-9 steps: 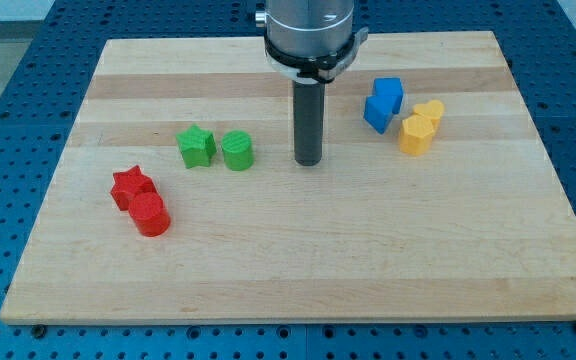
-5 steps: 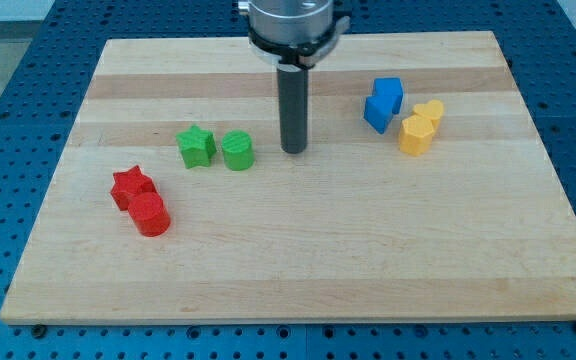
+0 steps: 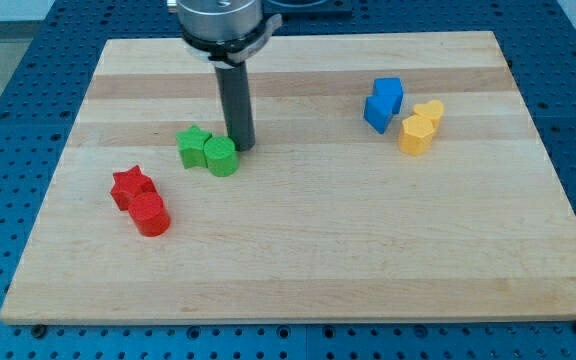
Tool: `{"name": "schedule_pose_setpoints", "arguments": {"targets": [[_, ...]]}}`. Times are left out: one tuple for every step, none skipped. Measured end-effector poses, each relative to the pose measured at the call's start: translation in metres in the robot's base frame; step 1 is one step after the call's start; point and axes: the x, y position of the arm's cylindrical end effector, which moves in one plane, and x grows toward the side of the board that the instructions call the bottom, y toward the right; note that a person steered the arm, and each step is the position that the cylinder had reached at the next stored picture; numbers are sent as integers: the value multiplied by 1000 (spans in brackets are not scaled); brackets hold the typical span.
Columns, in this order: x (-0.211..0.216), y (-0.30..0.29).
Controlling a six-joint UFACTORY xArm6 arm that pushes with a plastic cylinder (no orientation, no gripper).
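Note:
My tip (image 3: 240, 147) rests on the wooden board just to the upper right of the green cylinder (image 3: 221, 157) and touches it. The green cylinder presses against the green star (image 3: 194, 146) on its left. Further toward the view's lower left lie a red star (image 3: 131, 184) and a red cylinder (image 3: 150, 214), touching each other.
Over on the view's right sits a cluster of two blue blocks (image 3: 380, 103) and two yellow blocks (image 3: 420, 126). The wooden board (image 3: 298, 250) lies on a blue perforated table.
The rod has travelled to the view's left, from the middle of the board to the green cylinder. The green cylinder has shifted left against the green star.

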Motion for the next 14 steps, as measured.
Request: {"name": "schedule_pose_setpoints", "arguments": {"targets": [[3, -27], [7, -38], [8, -41], [15, -47], [15, -47], [32, -61], [43, -71], [41, -71], [23, -54], [20, -48], [20, -35], [20, -32], [32, -8], [33, -7]]}}
